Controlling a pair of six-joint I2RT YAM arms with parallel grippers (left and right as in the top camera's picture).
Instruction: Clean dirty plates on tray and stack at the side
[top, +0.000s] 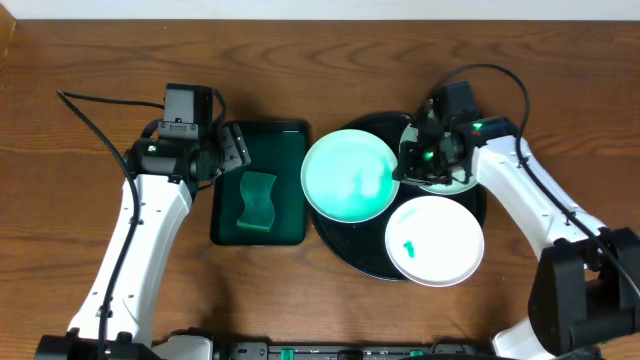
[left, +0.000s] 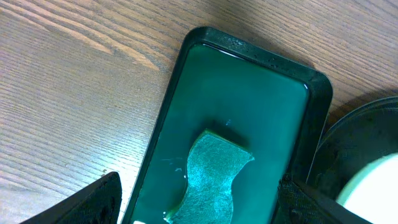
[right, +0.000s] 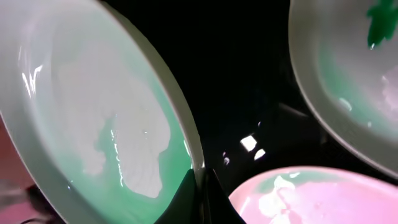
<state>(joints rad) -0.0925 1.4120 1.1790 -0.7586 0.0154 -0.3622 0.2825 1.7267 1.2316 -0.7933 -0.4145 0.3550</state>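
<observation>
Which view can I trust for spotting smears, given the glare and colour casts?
Overhead: sharp, evenly lit, but the gripped plate glows mint, masking dirt; the smear on the front plate reads clearly. Right wrist: too close, soft, green and pink casts, glare specks on the black tray. Left wrist: crisp on the sponge; fingers dark blurs at the lower corners.

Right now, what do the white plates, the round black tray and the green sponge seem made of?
Plates: glazed ceramic or hard plastic; sharp glossy highlights. Black tray: likely plastic or lacquer, mirror-like glints. Sponge: matte, fibrous scouring foam; fuzzy woven texture.
</observation>
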